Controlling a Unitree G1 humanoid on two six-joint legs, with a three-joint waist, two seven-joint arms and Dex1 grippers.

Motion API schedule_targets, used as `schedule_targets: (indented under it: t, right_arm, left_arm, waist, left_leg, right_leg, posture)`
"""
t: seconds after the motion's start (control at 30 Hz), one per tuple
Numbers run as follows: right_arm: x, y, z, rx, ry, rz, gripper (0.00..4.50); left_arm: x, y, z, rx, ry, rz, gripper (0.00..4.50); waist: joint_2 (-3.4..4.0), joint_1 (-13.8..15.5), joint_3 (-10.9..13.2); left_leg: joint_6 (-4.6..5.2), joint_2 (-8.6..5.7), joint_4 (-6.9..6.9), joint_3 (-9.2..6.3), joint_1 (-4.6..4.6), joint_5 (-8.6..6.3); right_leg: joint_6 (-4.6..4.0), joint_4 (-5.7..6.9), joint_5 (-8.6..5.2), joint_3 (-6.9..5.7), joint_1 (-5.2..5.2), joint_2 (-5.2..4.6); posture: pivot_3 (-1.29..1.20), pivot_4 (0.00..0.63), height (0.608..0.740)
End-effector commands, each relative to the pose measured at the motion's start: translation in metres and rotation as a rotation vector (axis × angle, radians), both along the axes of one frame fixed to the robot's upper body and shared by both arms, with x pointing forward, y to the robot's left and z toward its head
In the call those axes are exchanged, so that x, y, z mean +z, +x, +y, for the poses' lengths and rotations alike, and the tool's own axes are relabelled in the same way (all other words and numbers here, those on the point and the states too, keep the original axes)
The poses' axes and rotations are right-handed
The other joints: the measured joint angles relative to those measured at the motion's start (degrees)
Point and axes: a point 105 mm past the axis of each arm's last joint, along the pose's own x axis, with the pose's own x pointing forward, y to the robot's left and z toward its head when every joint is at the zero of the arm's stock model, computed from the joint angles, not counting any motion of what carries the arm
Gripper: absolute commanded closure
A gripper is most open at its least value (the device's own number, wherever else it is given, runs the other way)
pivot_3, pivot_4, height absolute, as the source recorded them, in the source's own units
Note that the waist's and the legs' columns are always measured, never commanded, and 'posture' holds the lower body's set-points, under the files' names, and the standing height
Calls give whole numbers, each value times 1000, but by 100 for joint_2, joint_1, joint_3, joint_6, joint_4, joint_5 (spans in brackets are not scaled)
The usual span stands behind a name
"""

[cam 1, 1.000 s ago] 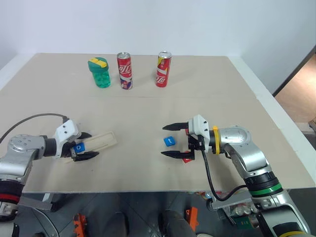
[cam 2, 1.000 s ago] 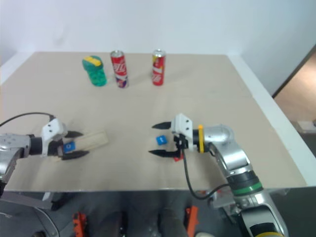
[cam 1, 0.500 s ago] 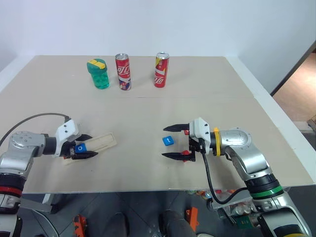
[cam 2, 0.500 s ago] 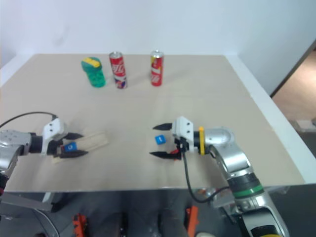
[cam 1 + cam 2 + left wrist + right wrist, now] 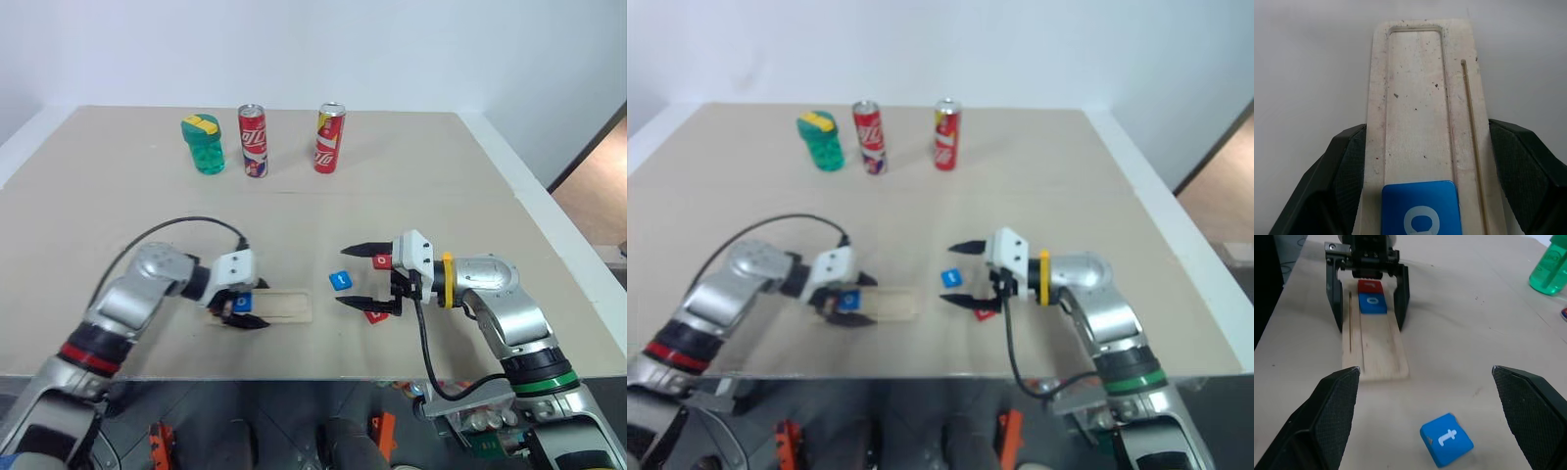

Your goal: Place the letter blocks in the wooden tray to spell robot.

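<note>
left gripper (image 5: 238, 311): jaws clamped across tray (image 5: 279, 305), holding r and o tiles (image 5: 1373, 303) | right gripper (image 5: 358, 277): jaws apart around t tile (image 5: 340, 281) | red tile (image 5: 375, 315), letter unreadable, under it

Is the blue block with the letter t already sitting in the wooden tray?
No, the blue t block lies on the bare table, apart from the wooden tray, which holds a red block and a blue o block.
</note>
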Motion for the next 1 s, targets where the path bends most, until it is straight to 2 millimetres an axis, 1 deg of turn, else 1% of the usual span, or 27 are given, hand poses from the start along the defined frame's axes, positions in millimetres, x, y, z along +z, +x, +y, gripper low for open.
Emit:
schedule_targets:
  t: [0.03,0.17,0.23,0.33,0.37,0.43,0.47,0.5,0.57,0.67,0.83,0.93,1.0]
  right_arm:
    - [12,2,-9,-32,17,-47,0]
    - [9,5,-19,-58,-1,-42,0]
    - [14,12,-24,-97,24,-31,0]
    - [17,17,-29,-108,12,-35,0]
    - [15,17,-33,-102,-20,-41,0]
    - [10,13,-42,-73,-75,-7,0]
    - [6,9,-46,-50,-102,30,0]
    - [5,6,-48,-34,-115,56,0]
    - [-1,0,-49,18,-167,82,0]
    - [-5,-4,-50,56,-203,105,0]
    - [-14,-8,-47,94,-203,119,0]
    - [-26,-9,-45,99,-212,120,0]
    - [-32,-8,-47,95,-219,110,0]
  left_arm:
    - [3,7,-13,-23,12,-18,1302]
    - [4,11,-22,-46,27,-30,1302]
    - [3,12,-21,-48,36,-30,1302]
    - [1,13,-18,-46,48,-30,1302]
    - [0,12,-17,-44,50,-26,802]
    - [2,10,-15,-37,46,-17,184]
    - [5,10,-15,-33,35,-25,80]
    - [7,9,-15,-30,27,-32,80]
    - [18,7,-15,-22,-12,-35,80]
    - [30,2,-14,-26,-46,-31,80]
    - [58,-22,-20,-68,-202,32,80]
    - [62,-38,-21,-78,-231,49,80]
    - [61,-42,-20,-50,-244,56,80]
  waist:
    - [0,-4,0]
    - [0,-15,0]
    - [0,-18,0]
    - [0,-23,0]
    - [0,-23,0]
    - [1,-22,0]
    - [1,-21,0]
    - [1,-21,1]
    - [1,-24,1]
    - [3,-37,5]
    - [7,-30,8]
    - [7,-35,8]
    - [9,-31,9]
  left_leg:
    - [0,0,0,-1,0,0]
    - [0,-1,1,-4,-1,0]
    - [0,-1,1,-5,0,0]
    - [0,-1,1,-6,1,0]
    - [1,-1,1,-6,1,0]
    - [1,-1,1,-8,1,1]
    - [1,-1,1,-10,1,1]
    - [1,-1,1,-12,1,0]
    - [2,-2,1,-12,0,-1]
    - [5,0,0,-17,0,-2]
    - [5,3,2,-26,0,-2]
    - [5,2,4,-25,0,-2]
    - [5,1,3,-25,1,-2]
  right_leg:
    - [0,0,0,0,0,0]
    - [1,0,1,0,2,0]
    - [1,0,1,0,2,1]
    - [0,0,2,-1,2,1]
    - [-1,0,2,-1,2,1]
    - [-1,0,2,-3,3,1]
    - [-1,0,2,-4,5,1]
    - [1,0,0,-6,7,1]
    - [1,-1,-2,-6,7,0]
    - [0,-1,-2,-6,6,3]
    - [-3,1,-2,-15,7,6]
    - [0,0,-3,-15,11,2]
    - [0,0,-4,-14,11,2]
  posture:
    - [0,150,740]
    - [0,150,740]
    - [0,150,740]
    - [0,150,740]
    - [0,150,740]
    - [0,150,740]
    - [0,150,740]
    - [0,150,740]
    - [0,150,740]
    - [0,150,740]
    - [0,150,740]
    - [0,150,740]
    - [0,150,740]
